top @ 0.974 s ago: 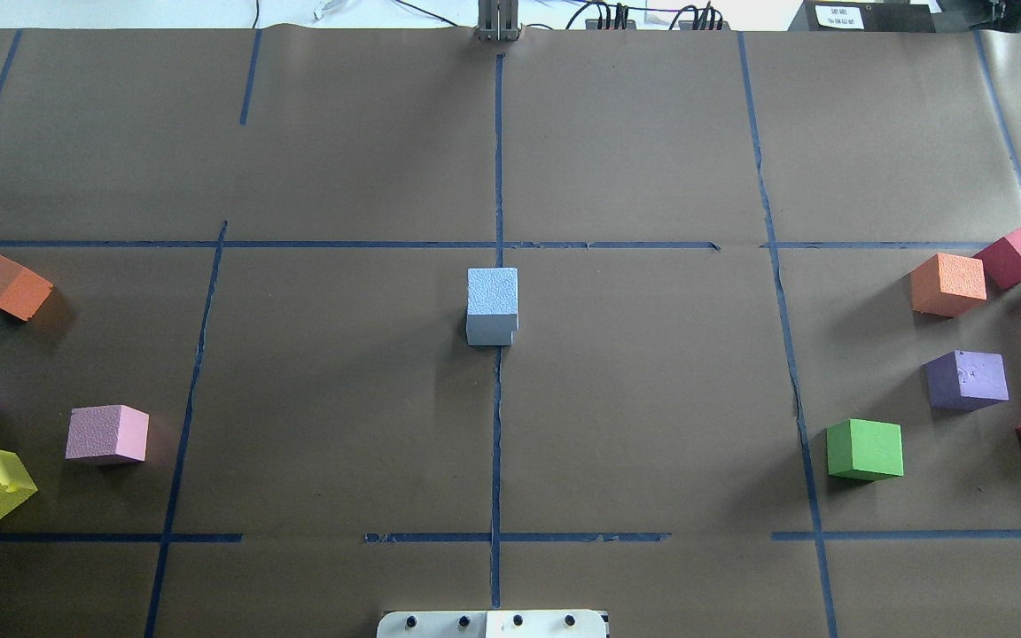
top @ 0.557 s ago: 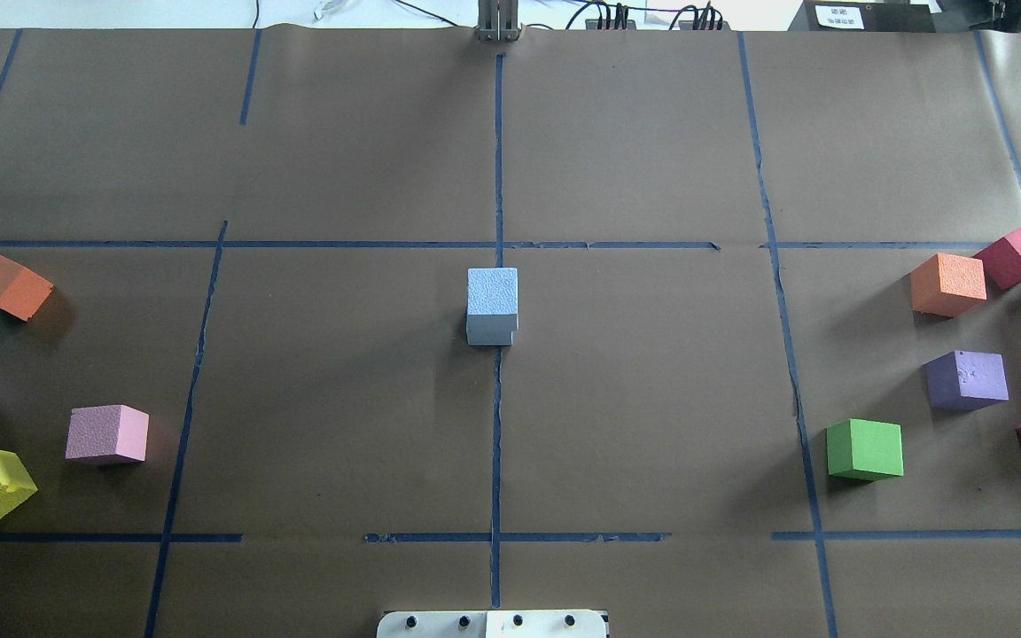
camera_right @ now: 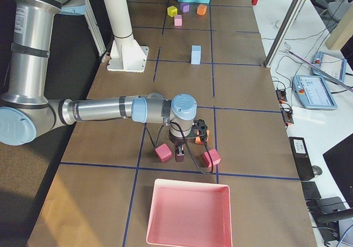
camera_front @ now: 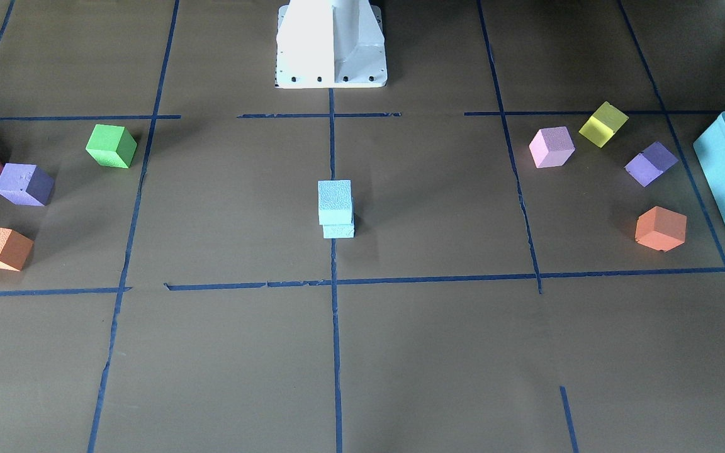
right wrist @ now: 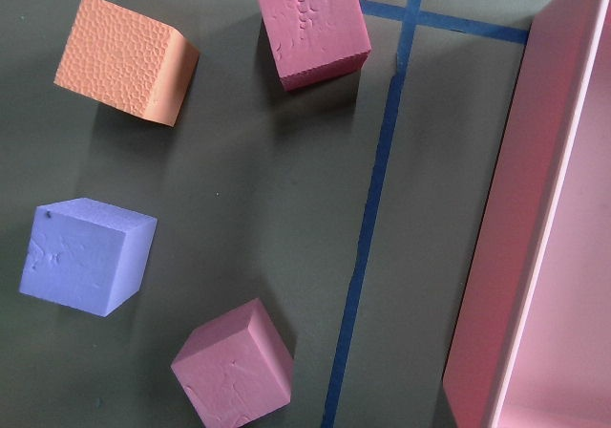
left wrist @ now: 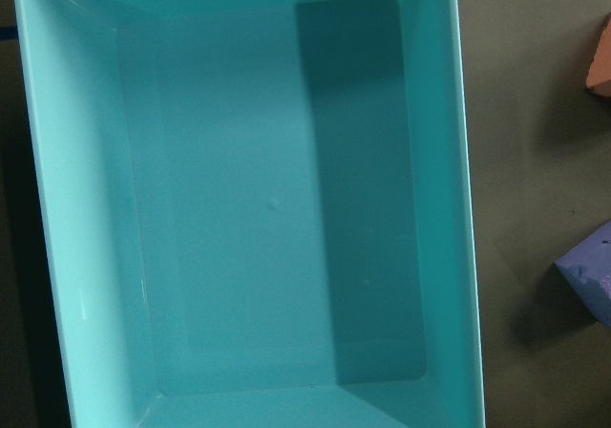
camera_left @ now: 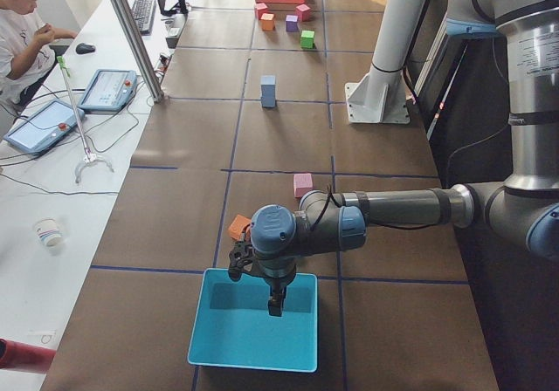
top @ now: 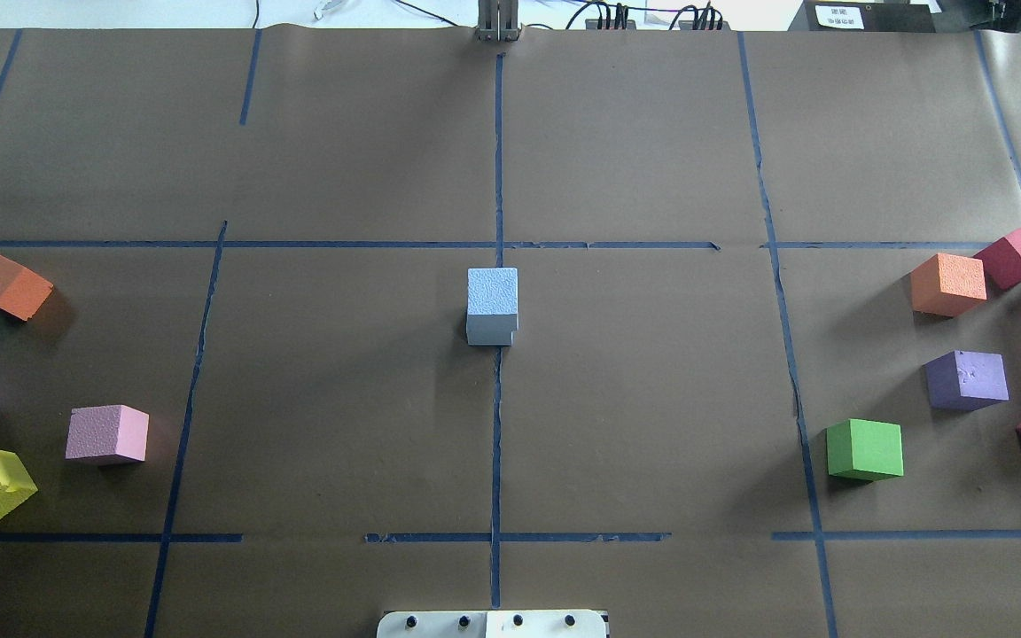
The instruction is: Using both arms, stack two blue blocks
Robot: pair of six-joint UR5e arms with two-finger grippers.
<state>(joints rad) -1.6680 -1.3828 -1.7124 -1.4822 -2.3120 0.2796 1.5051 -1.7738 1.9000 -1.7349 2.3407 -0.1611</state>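
Brown table [top: 652, 399] bears stacked blue blocks [top: 492, 306] and scattered coloured cubes [top: 865, 449].

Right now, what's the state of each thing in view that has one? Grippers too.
blue blocks, stacked one on the other at the table's centre, free of both grippers.
left gripper, over the turquoise box; cannot tell whether open or shut.
turquoise box, empty.
right gripper, near the pink tray; cannot tell whether open or shut.
pink tray, empty.

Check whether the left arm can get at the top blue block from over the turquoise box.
Probably yes. The left gripper hangs over the turquoise box at the table's end; the top blue block sits exposed mid-table, nothing above it, the pink cube well aside.
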